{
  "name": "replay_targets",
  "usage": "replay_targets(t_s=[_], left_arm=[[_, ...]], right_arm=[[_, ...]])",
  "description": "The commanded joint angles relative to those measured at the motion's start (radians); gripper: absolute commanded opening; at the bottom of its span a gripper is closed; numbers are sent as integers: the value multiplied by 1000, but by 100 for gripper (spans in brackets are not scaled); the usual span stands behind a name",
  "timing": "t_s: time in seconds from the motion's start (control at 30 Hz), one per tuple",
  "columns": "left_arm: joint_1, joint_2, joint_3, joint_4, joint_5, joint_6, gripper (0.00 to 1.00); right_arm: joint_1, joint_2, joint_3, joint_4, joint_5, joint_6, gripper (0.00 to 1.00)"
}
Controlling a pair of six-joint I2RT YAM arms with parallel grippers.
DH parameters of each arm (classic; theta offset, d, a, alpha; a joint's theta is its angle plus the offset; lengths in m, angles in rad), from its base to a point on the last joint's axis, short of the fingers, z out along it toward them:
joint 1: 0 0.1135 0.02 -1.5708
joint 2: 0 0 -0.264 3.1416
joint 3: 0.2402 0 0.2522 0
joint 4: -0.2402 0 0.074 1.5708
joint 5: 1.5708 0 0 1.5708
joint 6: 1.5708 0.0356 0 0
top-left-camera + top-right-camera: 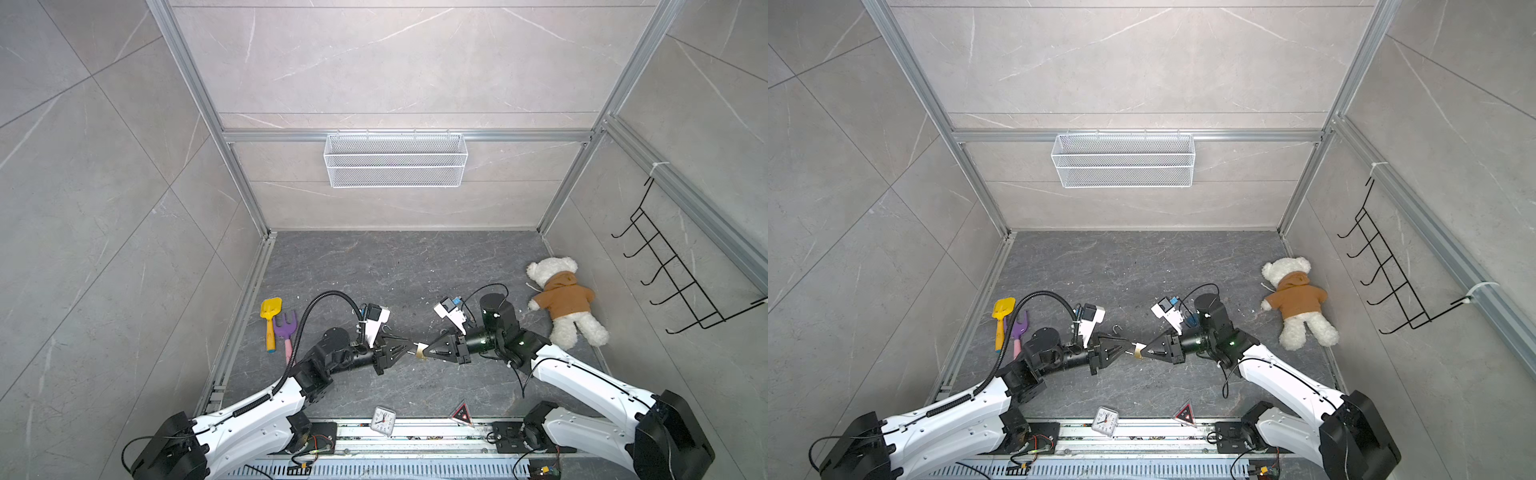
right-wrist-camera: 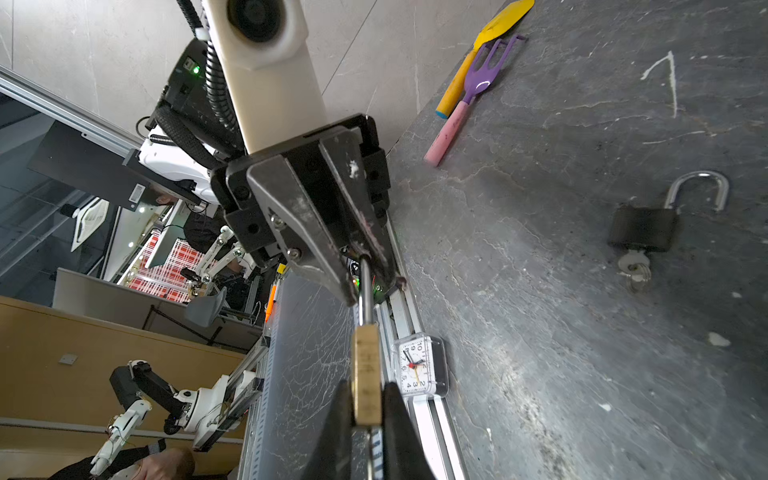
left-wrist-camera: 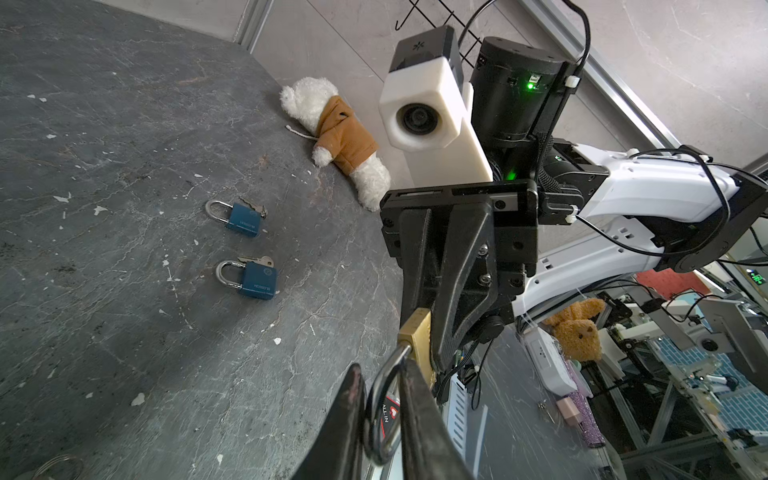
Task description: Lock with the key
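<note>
A brass padlock [image 1: 421, 351] [image 1: 1138, 351] hangs above the dark floor, held between both grippers at mid-scene. My right gripper [image 2: 365, 392] [image 1: 427, 352] is shut on its brass body [image 2: 365, 365]. My left gripper [image 3: 382, 374] [image 1: 412, 345] is shut on its steel shackle [image 3: 384, 403] [image 2: 365, 286], both fingers lying against the loop. I cannot make out a key in the brass lock. On the floor lie a black padlock [image 2: 642, 230] with its shackle open and a key [image 2: 633, 266] in it, and two blue padlocks [image 3: 245, 218] [image 3: 257, 278] with keys.
A white teddy bear [image 1: 565, 303] in a brown hoodie lies at the right wall. A yellow shovel [image 1: 270, 322] and a purple rake [image 1: 286, 330] lie at the left. A small clock [image 1: 383, 420] and a red triangle [image 1: 462, 414] sit on the front rail. A wire basket [image 1: 395, 160] hangs on the back wall.
</note>
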State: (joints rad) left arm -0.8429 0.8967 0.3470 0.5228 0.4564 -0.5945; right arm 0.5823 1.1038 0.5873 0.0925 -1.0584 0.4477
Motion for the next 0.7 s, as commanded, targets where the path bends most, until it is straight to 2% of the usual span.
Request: replay_targets(t_s=[0.0, 0.2, 0.33, 0.4, 0.67], left_arm=[[-4, -19, -4, 22, 24, 25, 17], [-4, -31, -12, 17, 20, 23, 14], [-4, -30, -11, 17, 23, 25, 7], [-4, -26, -15, 20, 23, 27, 0], [-4, 19, -19, 91, 60, 6, 0]], right_arm=[[2, -27, 32, -16, 3, -30, 0], [2, -35, 36, -27, 18, -37, 0], [1, -33, 35, -6, 14, -26, 0], [1, -26, 27, 43, -6, 3, 0], [1, 2, 17, 121, -19, 49, 0]])
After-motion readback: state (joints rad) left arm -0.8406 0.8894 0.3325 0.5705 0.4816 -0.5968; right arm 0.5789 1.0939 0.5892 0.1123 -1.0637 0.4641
